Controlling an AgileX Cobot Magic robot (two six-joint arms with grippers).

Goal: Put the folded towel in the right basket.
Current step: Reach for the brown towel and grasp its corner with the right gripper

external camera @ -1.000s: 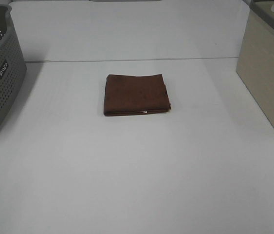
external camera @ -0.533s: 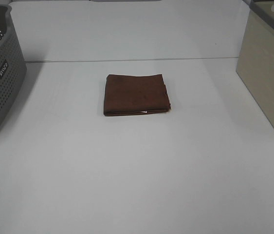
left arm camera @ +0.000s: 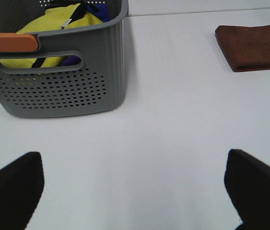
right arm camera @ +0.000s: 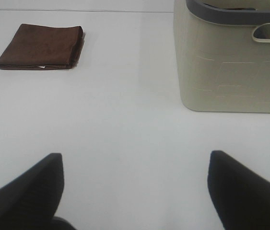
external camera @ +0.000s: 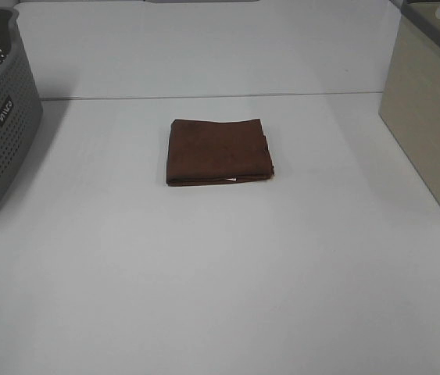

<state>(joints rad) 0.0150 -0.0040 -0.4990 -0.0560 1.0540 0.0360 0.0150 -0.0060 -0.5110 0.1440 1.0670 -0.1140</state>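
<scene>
Pre-grasp | folded towel (external camera: 218,151) flat, well apart from right basket (external camera: 431,117) | my left gripper (left arm camera: 135,191), right gripper (right arm camera: 135,191): spread wide, empty, readied for pickup.

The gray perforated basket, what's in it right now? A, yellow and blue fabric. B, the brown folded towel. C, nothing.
A: the left wrist view shows yellow and blue fabric inside the gray perforated basket, while the brown folded towel lies out on the table.
</scene>
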